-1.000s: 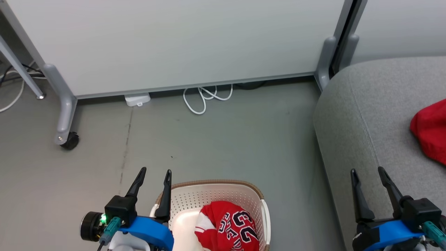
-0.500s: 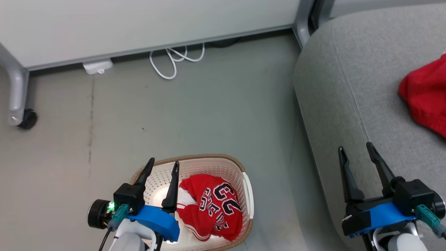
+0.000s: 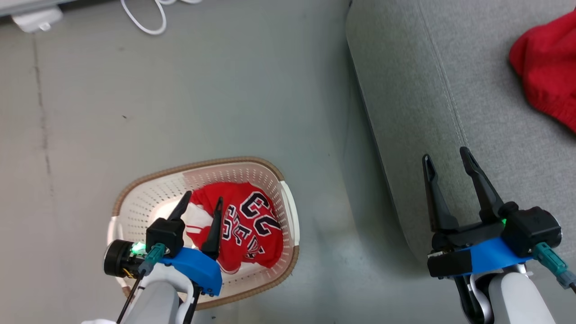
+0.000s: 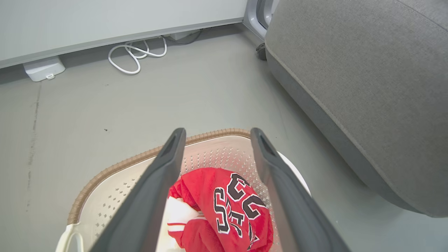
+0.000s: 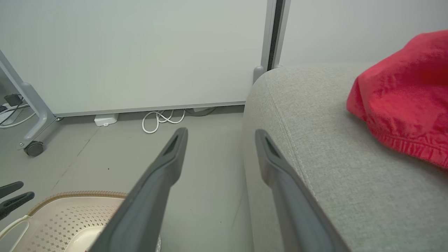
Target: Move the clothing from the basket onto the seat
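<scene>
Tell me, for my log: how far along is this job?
Done: one red garment lies on the sofa. In hand: the open left pincer hangs over the basket, gripping nothing. Left: the "23" jersey lies in the basket; right pincer open, empty.

Same kit on left end effector (image 3: 203, 196) & right end effector (image 3: 444, 153): long blk fingers (image 3: 438, 204), blk block (image 3: 533, 227), blue bracket (image 3: 490, 254), green LED (image 3: 134, 246), pale forearm (image 3: 517, 301), teal connector (image 3: 550, 263) at 7 o'clock on left, 4 o'clock on right.
</scene>
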Robot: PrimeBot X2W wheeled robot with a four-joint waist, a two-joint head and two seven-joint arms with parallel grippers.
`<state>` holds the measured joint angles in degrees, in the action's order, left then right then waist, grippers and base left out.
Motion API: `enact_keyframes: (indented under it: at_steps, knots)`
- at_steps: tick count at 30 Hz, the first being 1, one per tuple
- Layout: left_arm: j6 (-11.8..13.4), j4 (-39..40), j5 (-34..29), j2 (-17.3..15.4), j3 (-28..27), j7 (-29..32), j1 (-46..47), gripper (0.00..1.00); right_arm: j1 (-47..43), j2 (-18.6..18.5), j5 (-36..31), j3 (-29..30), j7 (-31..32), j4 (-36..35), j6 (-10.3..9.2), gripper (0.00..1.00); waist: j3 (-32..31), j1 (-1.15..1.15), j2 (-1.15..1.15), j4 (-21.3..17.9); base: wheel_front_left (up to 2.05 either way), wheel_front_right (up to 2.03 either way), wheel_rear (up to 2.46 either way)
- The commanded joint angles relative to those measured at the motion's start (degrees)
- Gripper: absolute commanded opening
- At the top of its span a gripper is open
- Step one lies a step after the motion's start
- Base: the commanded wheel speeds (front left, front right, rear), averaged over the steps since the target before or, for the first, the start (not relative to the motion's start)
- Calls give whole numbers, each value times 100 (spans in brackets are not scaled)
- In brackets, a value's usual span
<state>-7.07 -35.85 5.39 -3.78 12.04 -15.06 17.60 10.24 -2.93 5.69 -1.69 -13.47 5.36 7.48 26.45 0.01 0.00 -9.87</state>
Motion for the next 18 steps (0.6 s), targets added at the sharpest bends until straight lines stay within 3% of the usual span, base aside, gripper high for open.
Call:
enact_keyframes:
  at_steps: [1, 18]
  knots:
    - [9, -56, -52, -64, -21, -17, 163, 100, 123, 7, 36, -40, -48, -40, 3, 100, 359, -1, 0, -234, 0, 0, 0]
    - [-27, -1051, -246, -432, 123, -17, 1036, 100, 523, 8, 412, -297, -175, -284, 3, 100, 1754, -1, 0, -647, 0, 0, 0]
